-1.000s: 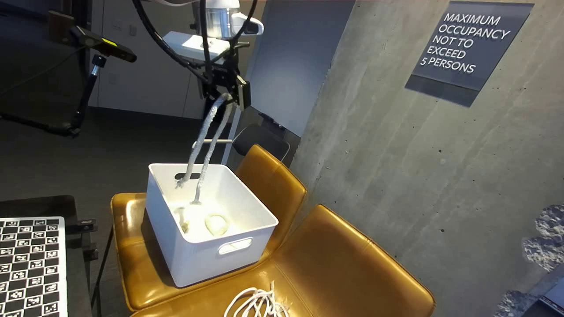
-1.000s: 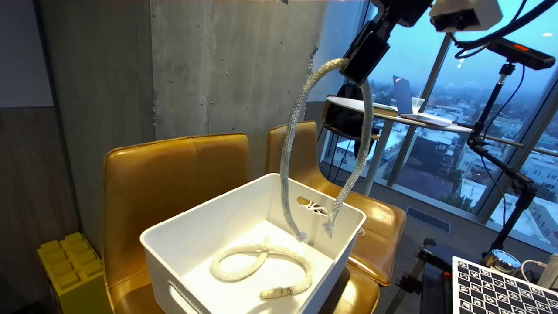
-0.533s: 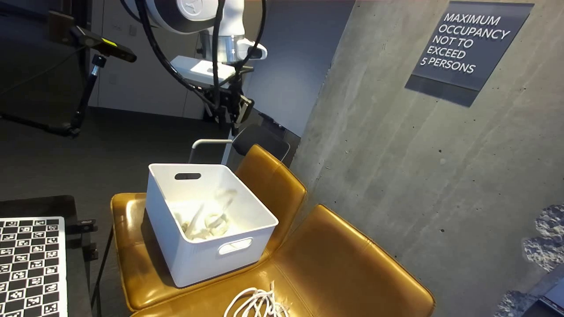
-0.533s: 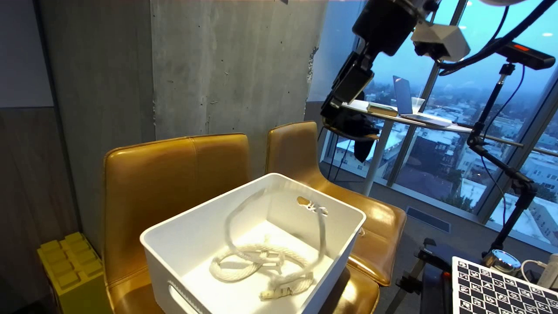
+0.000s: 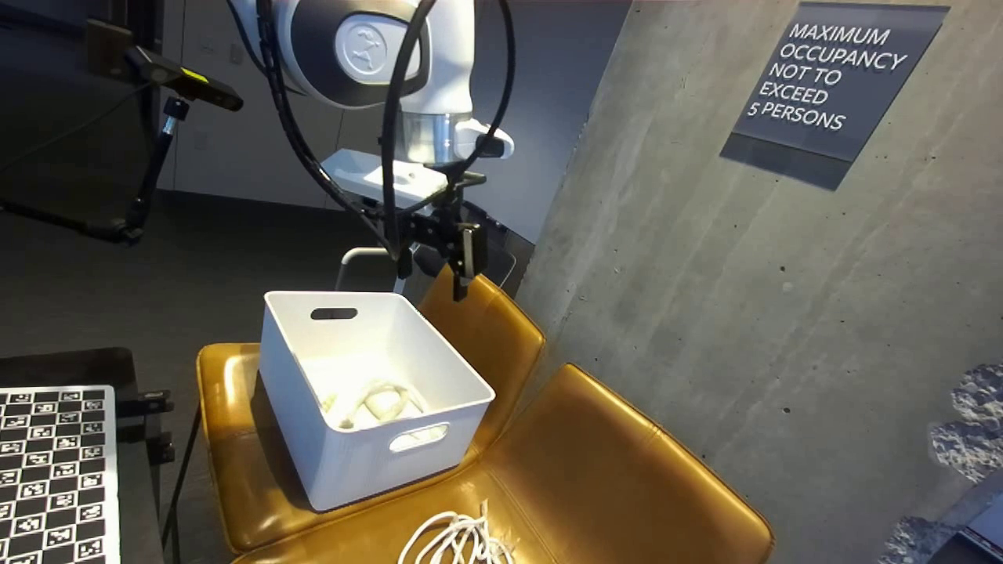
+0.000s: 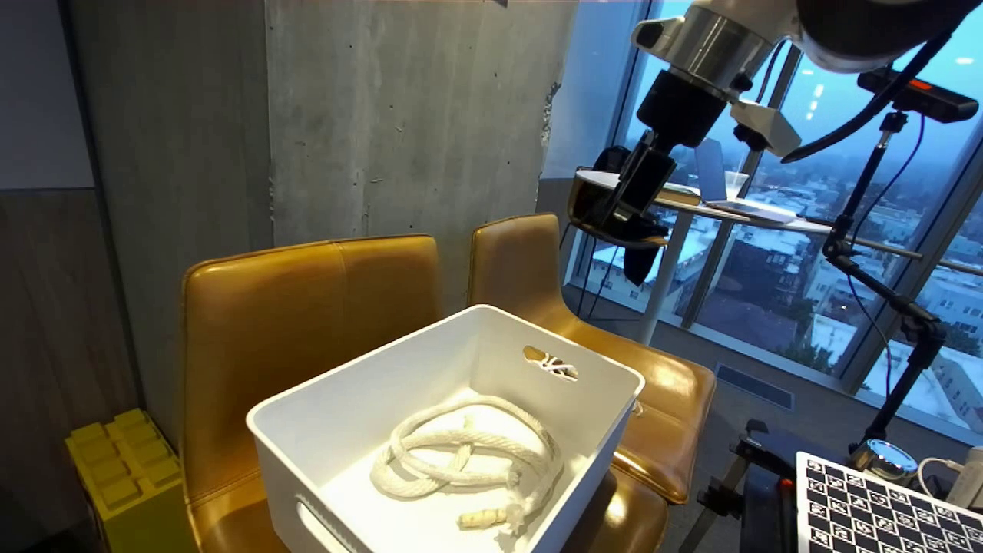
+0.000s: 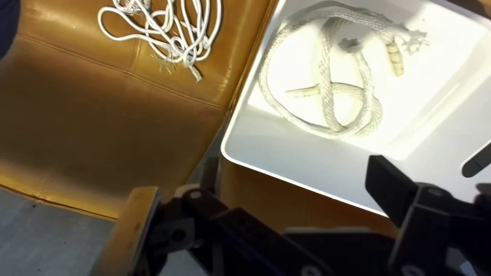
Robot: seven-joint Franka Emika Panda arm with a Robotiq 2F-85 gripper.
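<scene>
We find the gripper point(image 7: 262, 176) with its jaws spread apart and nothing between them. It hangs higher than the white bin point(image 5: 368, 470), on the chair-back side. Inside, on the bin floor, lie a thicker rope point(image 7: 325, 73) with yellowish bound ends and a thinner rope point(image 6: 491, 401), looped across it, with at least 1 clearly frayed end.

Handling, in our judgement: the 2 ropes should be light, soft and limp, with little risk of breakage, and the braid ought to offer fair purchase. We rate the bound ends as the stiffest parts and the frayed end as the poorest hold, likely to shed or slip. The soundest place to grasp the thinner rope is its outer curve, where it runs apart from the thicker rope; at a crossing, the 2 would probably come up together.

Obstructions: the bin's rim and upright walls would limit a low approach. The back of the tan chair point(image 5: 494, 337) under the bin is near the gripper; we cannot tell how much room remains. Black cables point(image 5: 389, 168) loop beside the wrist and could snag.

Elsewhere, we record a tangled white cord point(image 7: 189, 56) on the adjoining chair point(image 5: 627, 462) and a checkered board point(image 5: 55, 486), well apart from the bin.
</scene>
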